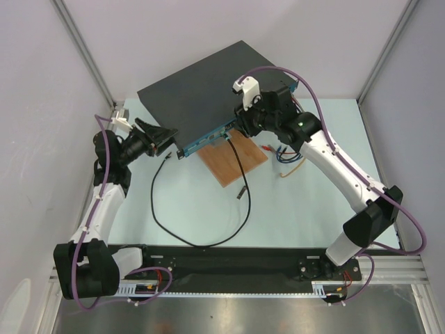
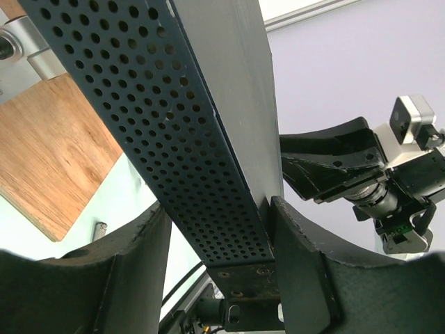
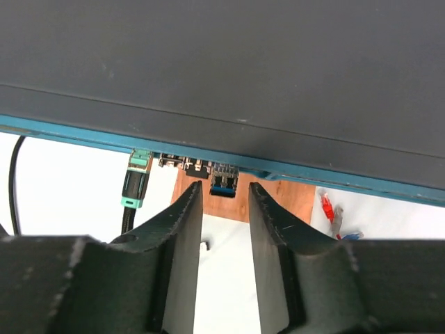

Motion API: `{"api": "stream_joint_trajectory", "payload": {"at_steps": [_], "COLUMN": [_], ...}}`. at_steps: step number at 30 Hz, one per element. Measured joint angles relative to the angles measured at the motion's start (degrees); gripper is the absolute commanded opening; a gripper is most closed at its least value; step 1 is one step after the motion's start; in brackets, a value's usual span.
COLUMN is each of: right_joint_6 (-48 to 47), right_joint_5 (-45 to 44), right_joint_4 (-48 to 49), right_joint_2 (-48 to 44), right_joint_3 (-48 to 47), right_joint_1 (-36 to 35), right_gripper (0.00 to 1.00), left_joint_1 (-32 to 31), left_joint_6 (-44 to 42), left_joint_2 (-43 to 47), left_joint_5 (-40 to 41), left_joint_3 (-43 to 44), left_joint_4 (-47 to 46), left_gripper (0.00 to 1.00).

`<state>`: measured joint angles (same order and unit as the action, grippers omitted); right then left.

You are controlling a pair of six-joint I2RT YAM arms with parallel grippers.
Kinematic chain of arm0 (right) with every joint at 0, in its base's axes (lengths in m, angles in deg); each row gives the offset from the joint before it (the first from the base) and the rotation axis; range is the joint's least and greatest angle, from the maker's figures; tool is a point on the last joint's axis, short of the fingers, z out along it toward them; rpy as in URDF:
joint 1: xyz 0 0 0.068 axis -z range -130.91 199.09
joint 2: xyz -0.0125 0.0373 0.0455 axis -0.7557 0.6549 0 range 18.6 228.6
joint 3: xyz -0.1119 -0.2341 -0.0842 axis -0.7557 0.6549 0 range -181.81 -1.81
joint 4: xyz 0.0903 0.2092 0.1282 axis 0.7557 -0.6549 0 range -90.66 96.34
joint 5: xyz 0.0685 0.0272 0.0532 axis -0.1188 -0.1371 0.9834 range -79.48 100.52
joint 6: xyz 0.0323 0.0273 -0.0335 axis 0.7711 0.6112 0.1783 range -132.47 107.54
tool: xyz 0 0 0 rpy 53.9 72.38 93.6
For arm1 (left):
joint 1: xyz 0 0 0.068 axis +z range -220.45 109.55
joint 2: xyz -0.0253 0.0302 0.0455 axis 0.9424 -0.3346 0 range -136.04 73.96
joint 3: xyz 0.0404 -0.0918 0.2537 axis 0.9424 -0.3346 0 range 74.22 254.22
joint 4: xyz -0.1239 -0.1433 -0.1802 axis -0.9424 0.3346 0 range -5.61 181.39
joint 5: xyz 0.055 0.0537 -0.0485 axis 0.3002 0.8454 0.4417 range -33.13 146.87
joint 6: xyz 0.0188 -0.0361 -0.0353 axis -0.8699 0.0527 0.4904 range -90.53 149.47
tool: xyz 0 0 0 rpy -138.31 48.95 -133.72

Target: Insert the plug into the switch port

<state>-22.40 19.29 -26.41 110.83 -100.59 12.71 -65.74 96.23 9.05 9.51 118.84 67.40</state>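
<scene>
The switch is a flat black box with a teal front face, its front edge held above a wooden board. A black plug with teal ends, on a black cable, is seated in a front port. A blue-fronted port a little way along is empty. My right gripper is open just in front of that blue port, with nothing between its fingers. My left gripper is shut across the thickness of the switch at its left corner.
The wooden board lies under the switch's front. The cable loops over the table, and its other end lies loose. A small metal piece rests near the board. Red and blue leads lie to the right of the board.
</scene>
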Motion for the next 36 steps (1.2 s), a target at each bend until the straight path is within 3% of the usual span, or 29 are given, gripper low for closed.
{"api": "stream_joint_trajectory", "payload": {"at_steps": [5,15,36], "right_joint_6": [-1.05,-1.29,-0.61], "right_joint_5": [1.81,3.52,4.2], "right_joint_4": [-0.42,-2.43,-2.75], "right_joint_2": [-2.51,-4.74,0.26], "right_joint_3": [1.29,1.49,-0.7], "right_joint_1": [1.33,2.36,2.38], "right_gripper": [0.36,0.21,0.2], "left_joint_1": [0.0,0.0,0.0], "left_joint_6": [-0.42,-0.85,-0.83], "left_joint_2": [-0.17,-0.33,-0.37], "left_joint_5": [-0.28,-0.55,-0.59], "left_joint_3": [0.48,0.87,0.92], "left_joint_4": [0.74,1.36,1.46], "left_gripper": [0.0,0.0,0.0]}}
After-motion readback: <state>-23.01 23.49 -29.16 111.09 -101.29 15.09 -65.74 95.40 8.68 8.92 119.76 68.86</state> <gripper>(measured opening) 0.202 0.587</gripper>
